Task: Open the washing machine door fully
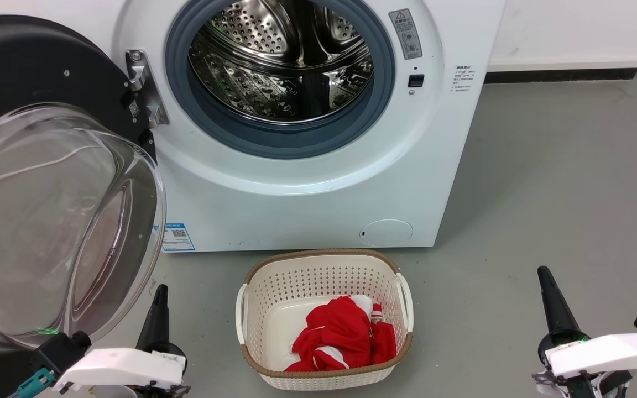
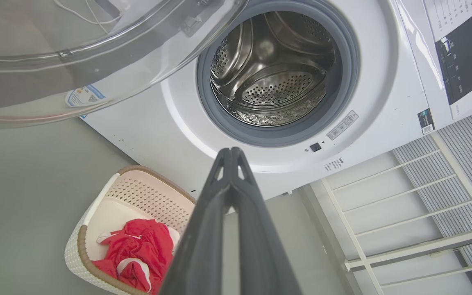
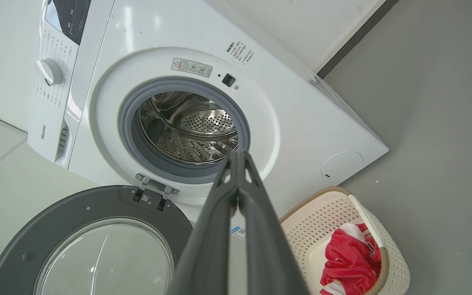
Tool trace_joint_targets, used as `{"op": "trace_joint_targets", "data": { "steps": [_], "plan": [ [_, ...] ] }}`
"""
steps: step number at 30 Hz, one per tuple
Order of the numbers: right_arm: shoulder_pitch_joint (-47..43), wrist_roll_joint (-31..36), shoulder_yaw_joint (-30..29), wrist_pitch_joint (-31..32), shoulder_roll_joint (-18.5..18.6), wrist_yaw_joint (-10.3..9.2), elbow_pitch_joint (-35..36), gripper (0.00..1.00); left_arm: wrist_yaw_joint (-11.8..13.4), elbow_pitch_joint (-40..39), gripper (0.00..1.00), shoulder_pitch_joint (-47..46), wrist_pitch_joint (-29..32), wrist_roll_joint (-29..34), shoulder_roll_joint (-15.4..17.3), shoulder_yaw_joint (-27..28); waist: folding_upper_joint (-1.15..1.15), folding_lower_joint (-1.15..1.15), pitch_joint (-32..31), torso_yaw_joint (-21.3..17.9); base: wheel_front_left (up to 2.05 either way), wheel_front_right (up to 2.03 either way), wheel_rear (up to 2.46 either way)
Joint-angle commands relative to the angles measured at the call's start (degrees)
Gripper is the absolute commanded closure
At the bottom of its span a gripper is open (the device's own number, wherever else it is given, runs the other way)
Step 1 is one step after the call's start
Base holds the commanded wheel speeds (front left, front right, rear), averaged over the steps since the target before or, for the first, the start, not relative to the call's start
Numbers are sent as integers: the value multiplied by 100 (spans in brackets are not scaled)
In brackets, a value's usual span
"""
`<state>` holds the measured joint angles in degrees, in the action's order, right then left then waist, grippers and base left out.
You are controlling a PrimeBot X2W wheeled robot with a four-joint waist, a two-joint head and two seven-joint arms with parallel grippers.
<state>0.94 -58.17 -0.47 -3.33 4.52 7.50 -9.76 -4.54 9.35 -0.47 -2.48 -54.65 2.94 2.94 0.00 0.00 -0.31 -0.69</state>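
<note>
Beside the washing machine door (image 1: 47, 221), my left gripper (image 1: 160, 292) (fingers together, like my right gripper (image 1: 543, 272)) is so near I could bump it.

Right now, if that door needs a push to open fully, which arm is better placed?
Probably the left. The left gripper sits just beside the washing machine door, which hangs on that side. The right gripper is beyond the laundry basket, far from it.
</note>
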Motion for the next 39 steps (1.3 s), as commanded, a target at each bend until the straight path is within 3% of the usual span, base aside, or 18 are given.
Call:
{"op": "trace_joint_targets", "data": {
  "steps": [1, 39],
  "plan": [
    [132, -175, -23, 38, 40, 0, 16, 100, -42, -26, 100, -166, 37, -178, 9, 39, 0, 0, 1, 2, 0, 0, 0],
    [416, -2398, -251, 534, 19, -1, -262, 100, -214, 297, 100, -462, 601, -2496, 1, 251, 0, 0, 28, 40, 0, 0, 0]
  ]
}}
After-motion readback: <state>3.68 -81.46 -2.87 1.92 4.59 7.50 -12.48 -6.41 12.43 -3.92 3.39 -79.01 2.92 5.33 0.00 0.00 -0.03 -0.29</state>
